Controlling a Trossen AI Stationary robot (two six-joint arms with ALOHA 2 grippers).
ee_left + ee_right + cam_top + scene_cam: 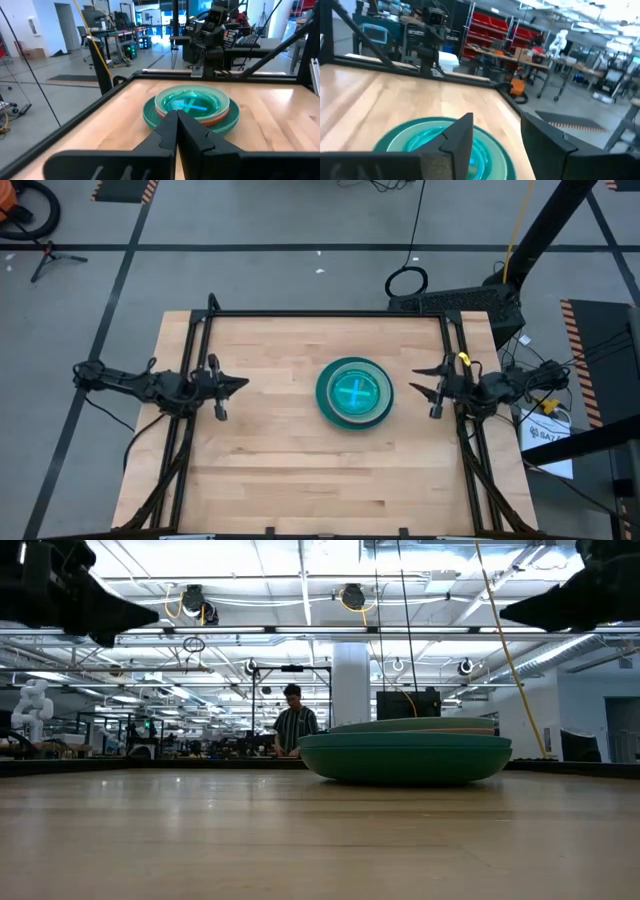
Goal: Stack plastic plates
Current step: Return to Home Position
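Right tool (421,381): my right arm waits at the right edge of the surface, raised off the wood. In the right wrist view I see a clear gap between its fingers (455,137), so they stand apart, and nothing is held.
Left tool (243,384): my left arm waits at the left edge, pointing inward. In the left wrist view its two fingers (165,135) meet along their length, so I read them as together, with nothing between them.
Plates (355,392): I count one stack. It stands on the surface right of the middle, between the two tools. It is near the right tool but not touching it, and well apart from the left tool.
Top of stack: a translucent blue plate (192,102) lies uppermost, with a pale streak of glare across it.
Edges of stack: from the left wrist view I make out a mint rim (161,101) and a red-orange edge (222,118) below it. The teal plate (150,116) is widest, at the bottom. In the low view a darker green rim (400,725) shows just above the teal one. I cannot separate the other layers.
Surface (280,470): pale wood, bounded by a black frame (330,314).
Room: a person (294,728) stands far behind the surface in the low view.
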